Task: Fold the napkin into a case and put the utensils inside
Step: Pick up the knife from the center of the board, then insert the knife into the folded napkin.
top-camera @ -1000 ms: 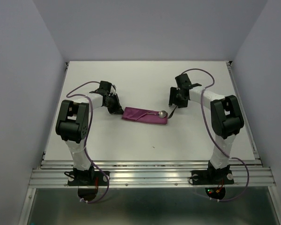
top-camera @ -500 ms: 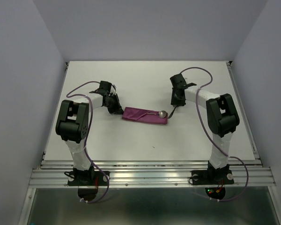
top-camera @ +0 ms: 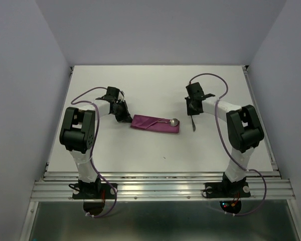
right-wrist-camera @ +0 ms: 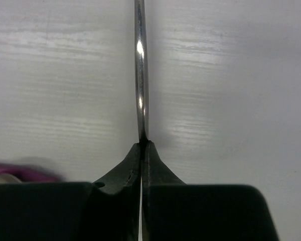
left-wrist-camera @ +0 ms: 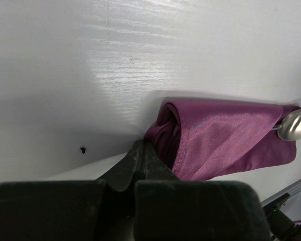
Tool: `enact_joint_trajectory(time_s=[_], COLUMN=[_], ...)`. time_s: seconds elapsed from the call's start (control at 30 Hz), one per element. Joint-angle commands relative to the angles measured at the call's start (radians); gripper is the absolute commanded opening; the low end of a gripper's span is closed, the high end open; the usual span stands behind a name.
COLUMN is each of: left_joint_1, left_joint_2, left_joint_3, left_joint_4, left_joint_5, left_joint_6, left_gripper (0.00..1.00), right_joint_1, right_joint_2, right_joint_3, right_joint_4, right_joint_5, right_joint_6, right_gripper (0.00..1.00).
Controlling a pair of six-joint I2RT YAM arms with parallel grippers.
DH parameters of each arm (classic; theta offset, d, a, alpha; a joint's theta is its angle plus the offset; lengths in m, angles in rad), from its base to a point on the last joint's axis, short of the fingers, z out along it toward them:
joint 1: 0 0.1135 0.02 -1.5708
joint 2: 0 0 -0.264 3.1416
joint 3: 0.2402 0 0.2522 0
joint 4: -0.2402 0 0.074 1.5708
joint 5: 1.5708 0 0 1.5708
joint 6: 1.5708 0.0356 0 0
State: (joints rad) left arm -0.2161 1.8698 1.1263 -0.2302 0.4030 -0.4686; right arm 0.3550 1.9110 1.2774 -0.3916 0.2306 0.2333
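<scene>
Cutlery first: my right claw (right-wrist-camera: 141, 145) is now gripping the thin utensil (right-wrist-camera: 140, 60), having snapped closed from wide open a second ago and shifted slightly away from the case (top-camera: 155, 124), so loading is beginning. My left claw (left-wrist-camera: 140, 150) is staying closed against the case's near end on the desk (left-wrist-camera: 90, 60), the spoon (left-wrist-camera: 296, 125) already poking out beyond.

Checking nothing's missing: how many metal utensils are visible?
2. A spoon pokes from the right end of the case; a thin rod is pinched in the right gripper. Others could hide inside.
</scene>
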Motion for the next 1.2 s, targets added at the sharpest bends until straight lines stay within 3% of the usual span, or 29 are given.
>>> enact_joint_trajectory(time_s=[0.0, 0.5, 0.73, 1.17], left_joint_1=[-0.006, -0.006, -0.006, -0.006], left_joint_2=[-0.034, -0.023, -0.021, -0.021], left_joint_3=[0.024, 0.038, 0.044, 0.056], left_joint_4=[-0.037, -0.047, -0.047, -0.064], left_joint_5=[-0.015, -0.007, 0.003, 0.007], left_joint_6=[0.024, 0.031, 0.031, 0.045], left_gripper=[0.01, 0.01, 0.01, 0.01], right_joint_1=[-0.002, 0.035, 0.148, 0.286], right_joint_2=[-0.142, -0.363, -0.397, -0.302], right_joint_3=[-0.071, -0.202, -0.214, -0.142], right_joint_4=[0.122, 0.077, 0.005, -0.167], right_joint_5=[-0.069, -0.407, -0.432, -0.364], right_joint_6=[-0.225, -0.583, -0.696, -0.781], right_gripper=[0.01, 0.01, 0.01, 0.01])
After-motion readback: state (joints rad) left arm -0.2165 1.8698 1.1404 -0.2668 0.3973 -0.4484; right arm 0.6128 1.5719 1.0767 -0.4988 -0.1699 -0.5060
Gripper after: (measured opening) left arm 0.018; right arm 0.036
